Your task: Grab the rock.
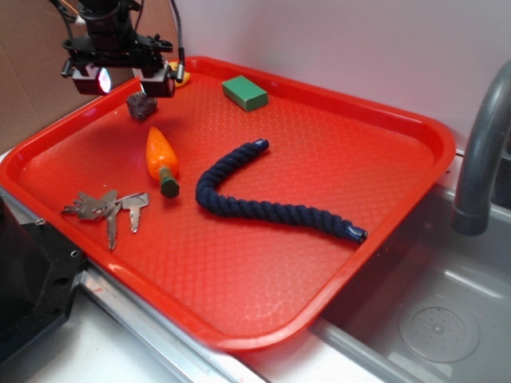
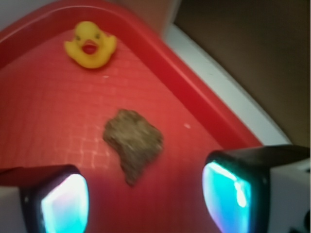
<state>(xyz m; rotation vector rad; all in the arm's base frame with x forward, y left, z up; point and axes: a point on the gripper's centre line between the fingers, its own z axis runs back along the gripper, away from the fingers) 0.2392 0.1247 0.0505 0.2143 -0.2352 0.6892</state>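
1. Red tray [image 1: 335,239]: fills most of the exterior frame, textured floor, raised rim. It sits beside a grey sink [image 1: 447,319] at lower right, with a grey faucet [image 1: 479,159] at the right edge.
2. Dark blue rope [image 1: 263,203]: lies bent in a V near frame centre, one end pointing to the upper middle, the other reaching toward the tray's right rim.
3. Gripper [image 1: 126,80]: upper left of the exterior frame, black body, hanging above the tray's far left corner. The jaws stand wide apart and hold nothing. In the wrist view the two fingers [image 2: 53,201] sit at lower left and lower right, pads glowing teal, with bare tray floor between them.
4. Orange toy carrot [image 1: 162,159]: left of centre, green stub pointing toward the lower edge, just below the rock.
5. Bunch of keys [image 1: 108,209]: left of frame, near the tray's left rim, below and left of the carrot.
6. Green block [image 1: 244,92]: upper middle, near the far rim, well apart from the rock.
7. Rock [image 1: 141,105] [image 2: 133,141]: dark, lumpy, resting on the tray floor just beneath the gripper; in the wrist view it lies mid-frame, above the gap between the fingers, touching neither.
8. Yellow toy duck [image 2: 90,44]: upper left of the wrist view, near the tray's corner; mostly hidden behind the gripper in the exterior view.
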